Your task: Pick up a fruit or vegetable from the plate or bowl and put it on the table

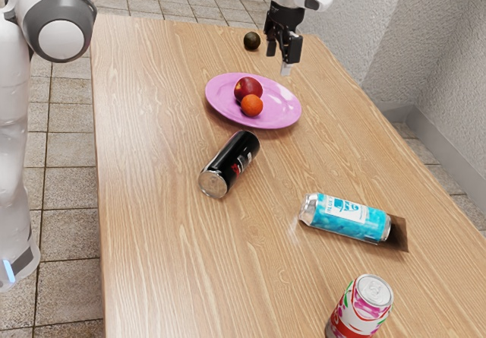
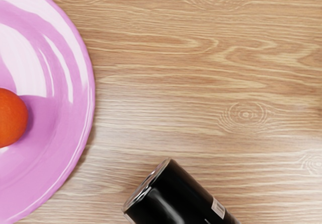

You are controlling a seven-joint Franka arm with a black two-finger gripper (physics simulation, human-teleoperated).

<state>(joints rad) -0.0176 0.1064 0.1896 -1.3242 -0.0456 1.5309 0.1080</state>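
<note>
The claw (image 1: 280,57) is held open and empty, raised near the plate (image 1: 282,111); on it lies the orange (image 1: 252,105), close beside the apple (image 1: 246,87); it is best straddled from above, the apple left unpinched.

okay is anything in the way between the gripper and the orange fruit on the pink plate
Nothing visible stands between the gripper and the orange fruit. The red fruit sits right by it on the plate, though, and might crowd the grasp.
</note>
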